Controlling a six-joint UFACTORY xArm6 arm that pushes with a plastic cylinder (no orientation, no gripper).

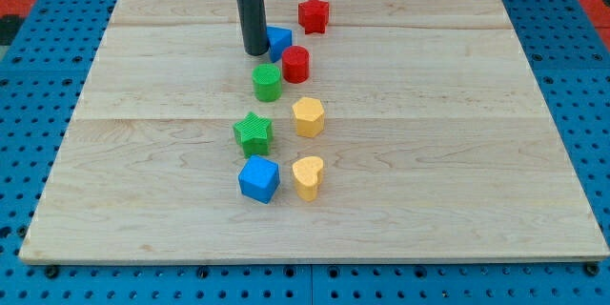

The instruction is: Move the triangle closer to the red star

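The red star [313,14] sits near the view's top, right of centre. The blue triangle [279,42] lies below and to the left of it, partly hidden by my rod. My tip [255,52] rests on the board at the triangle's left side, touching or nearly touching it. A red cylinder [295,64] sits just below and right of the triangle, close against it.
A green cylinder [267,83] stands below the red cylinder. Further down are a yellow hexagon-like block [308,116], a green star [253,133], a blue cube [258,179] and a yellow heart [308,176]. The wooden board [457,152] lies on a blue pegboard.
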